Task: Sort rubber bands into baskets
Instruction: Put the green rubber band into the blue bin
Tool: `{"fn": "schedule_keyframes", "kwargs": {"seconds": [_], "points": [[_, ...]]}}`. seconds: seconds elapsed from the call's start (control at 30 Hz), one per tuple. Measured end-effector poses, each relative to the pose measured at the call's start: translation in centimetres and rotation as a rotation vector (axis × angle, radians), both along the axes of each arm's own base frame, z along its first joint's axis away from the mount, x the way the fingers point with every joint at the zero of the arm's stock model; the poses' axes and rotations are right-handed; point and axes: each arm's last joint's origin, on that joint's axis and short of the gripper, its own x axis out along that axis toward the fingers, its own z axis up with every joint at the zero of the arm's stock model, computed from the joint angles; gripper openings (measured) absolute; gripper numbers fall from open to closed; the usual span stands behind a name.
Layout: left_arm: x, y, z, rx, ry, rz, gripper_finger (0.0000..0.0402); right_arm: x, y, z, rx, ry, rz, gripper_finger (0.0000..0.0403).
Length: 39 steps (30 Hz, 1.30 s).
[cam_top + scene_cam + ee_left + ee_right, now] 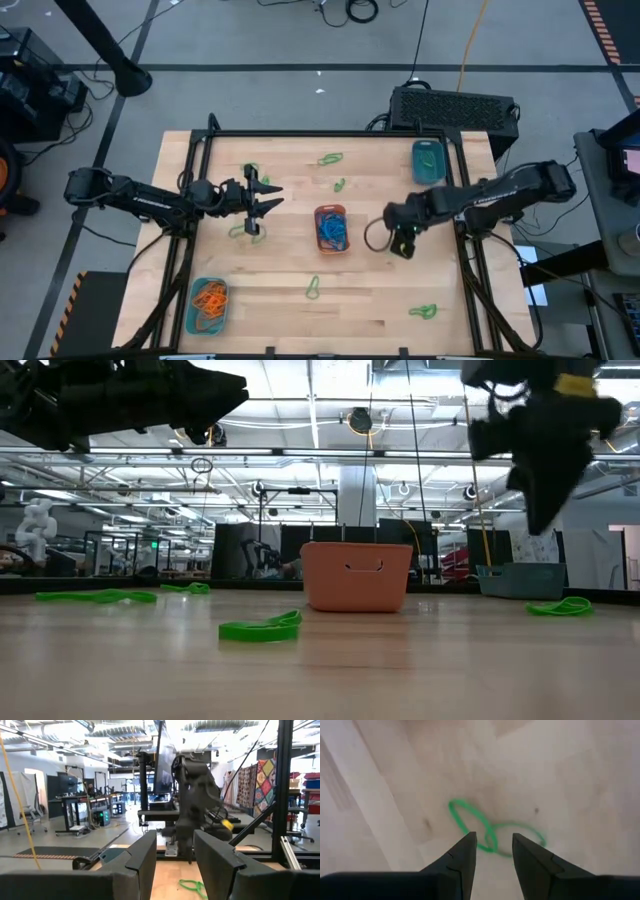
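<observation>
My pale wooden surface [380, 300] sat inside a black frame on a grey floor, with a workshop of racks and ceiling lights behind it. Green rubber bands [423, 312] lay scattered over it. The near-left teal basket [208, 304] held orange bands, the middle orange basket [331, 228] blue ones, the far-right teal basket [427, 160] green. My left end effector [262, 194] hovered released; my right end effector [492, 851] hung released, empty, above a green band.

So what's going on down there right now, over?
Both tools open, empty. Right one over a green band. Orange basket centre, holding blue bands. Nothing in the way.
</observation>
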Motion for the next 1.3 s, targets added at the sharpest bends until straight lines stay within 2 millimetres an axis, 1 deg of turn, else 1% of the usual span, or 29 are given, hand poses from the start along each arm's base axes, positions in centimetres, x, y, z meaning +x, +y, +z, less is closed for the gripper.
{"fn": "schedule_keyframes", "kwargs": {"seconds": [0.1,0.2,0.33,0.4,0.57,0.87,1.13,1.23,1.3], "points": [[0.0,0.0,0.0,0.000,0.000,0.000,0.0138,-0.5,0.8,-2.1,-0.003,0.002,0.049,0.0118],[0.0,0.0,0.0,0.000,0.000,0.000,0.0138,-0.5,1.1,-3.9,-0.004,-0.060,0.116,0.0118],[0.0,0.0,0.0,0.000,-0.001,0.001,0.0138,-0.2,1.4,-5.3,-0.030,-0.176,0.244,0.0118],[0.0,0.0,0.0,-0.001,-0.001,0.005,0.0138,-0.2,1.4,-5.8,-0.043,-0.206,0.287,0.0118],[0.0,0.0,0.0,-0.002,0.000,0.008,0.0138,-0.8,1.3,-6.9,-0.064,-0.198,0.362,0.0118],[0.0,0.0,0.0,-0.003,0.000,0.012,0.0138,-1.9,1.1,-8.5,-0.068,-0.159,0.366,0.0118],[0.0,0.0,0.0,-0.003,0.000,0.012,0.0138,-2.3,1.0,-9.1,-0.068,-0.143,0.366,0.0118],[0.0,0.0,0.0,-0.003,0.001,0.012,0.0138,-2.3,1.0,-9.2,-0.066,-0.150,0.367,0.0106],[0.0,0.0,0.0,-0.003,0.001,0.012,0.0138,-2.4,1.0,-9.3,-0.064,-0.150,0.363,0.0090]]}}
